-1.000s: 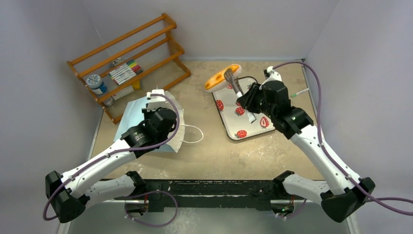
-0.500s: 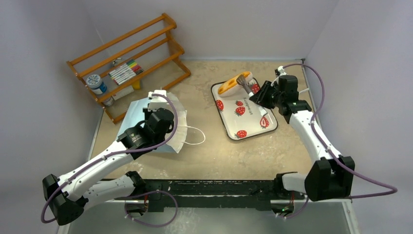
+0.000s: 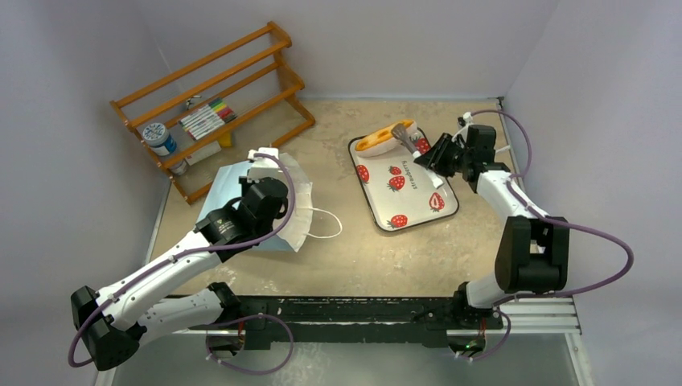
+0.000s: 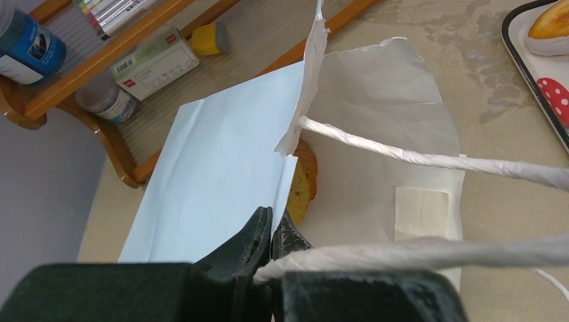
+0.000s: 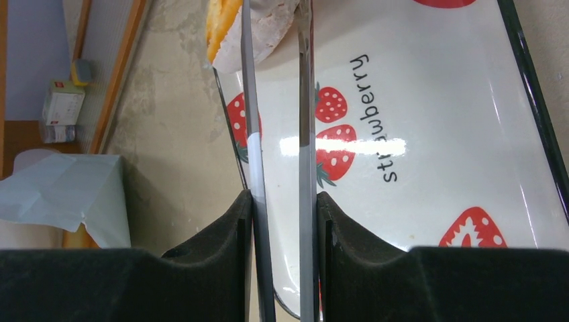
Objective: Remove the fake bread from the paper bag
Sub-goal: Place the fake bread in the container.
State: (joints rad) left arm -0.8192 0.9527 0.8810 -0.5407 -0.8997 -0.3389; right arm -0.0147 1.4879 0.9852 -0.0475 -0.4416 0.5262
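The pale-blue paper bag (image 3: 229, 193) lies on its side at the left, its white inside facing right. My left gripper (image 3: 263, 170) is shut on the bag's upper edge (image 4: 272, 225), holding the mouth open. A golden-brown piece of fake bread (image 4: 303, 181) shows inside, and the white cord handles (image 4: 429, 159) stretch across the left wrist view. My right gripper (image 3: 441, 155) is shut on the metal tongs (image 5: 306, 100). The tong tips clasp an orange loaf (image 3: 376, 142) at the far left corner of the strawberry tray (image 3: 412, 211).
A wooden rack (image 3: 217, 88) stands at the back left with coloured markers (image 3: 205, 117) and a blue-labelled jar (image 3: 159, 138). A loose cord loop (image 3: 322, 223) lies on the table right of the bag. Walls close in on three sides.
My right arm has swung right and back, bringing the tongs and the orange loaf down from beyond the tray to its far left corner. The left gripper has barely moved.
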